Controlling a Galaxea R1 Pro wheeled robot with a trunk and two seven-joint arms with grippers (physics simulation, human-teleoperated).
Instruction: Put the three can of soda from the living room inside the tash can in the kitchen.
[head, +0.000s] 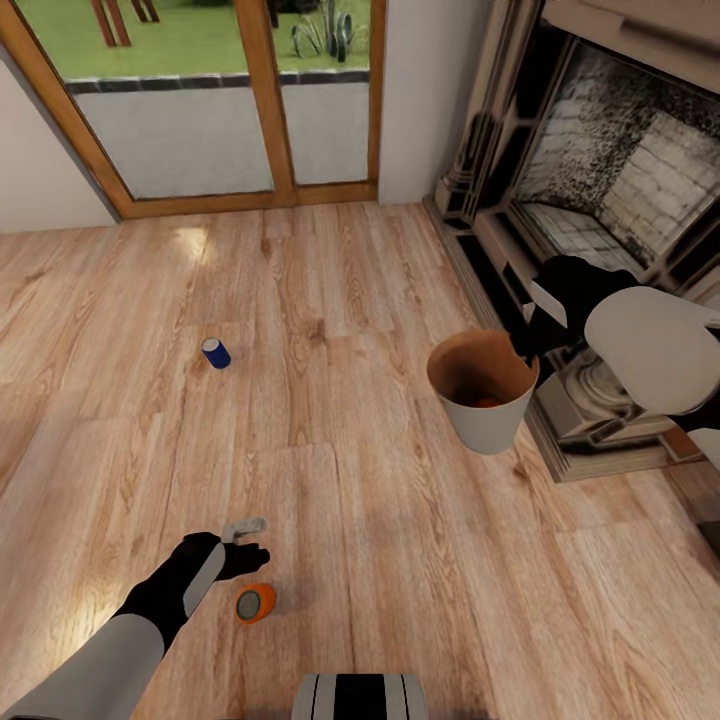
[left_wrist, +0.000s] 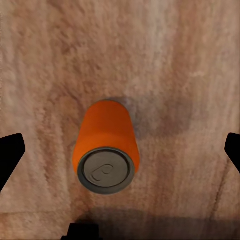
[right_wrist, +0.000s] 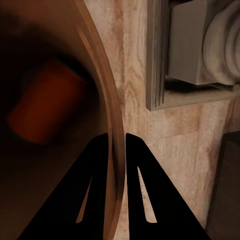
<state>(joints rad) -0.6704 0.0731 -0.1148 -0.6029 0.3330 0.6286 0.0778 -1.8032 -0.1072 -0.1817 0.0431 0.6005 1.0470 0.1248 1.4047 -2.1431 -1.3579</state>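
An orange can of soda stands upright on the wood floor, grey top toward me. My left gripper hovers open just above it; in the left wrist view the can sits between the widely spread fingertips, untouched. Farther off, the dark blue can stands on the floor. My right gripper is shut on the rim of the pale trash can, its fingers pinching the wall. Another orange can rests inside the bin.
A fireplace with a raised stone hearth stands close to the bin on the right. Wood-framed glass doors fill the far wall. My base shows at the bottom edge. Open plank floor lies between the cans and the bin.
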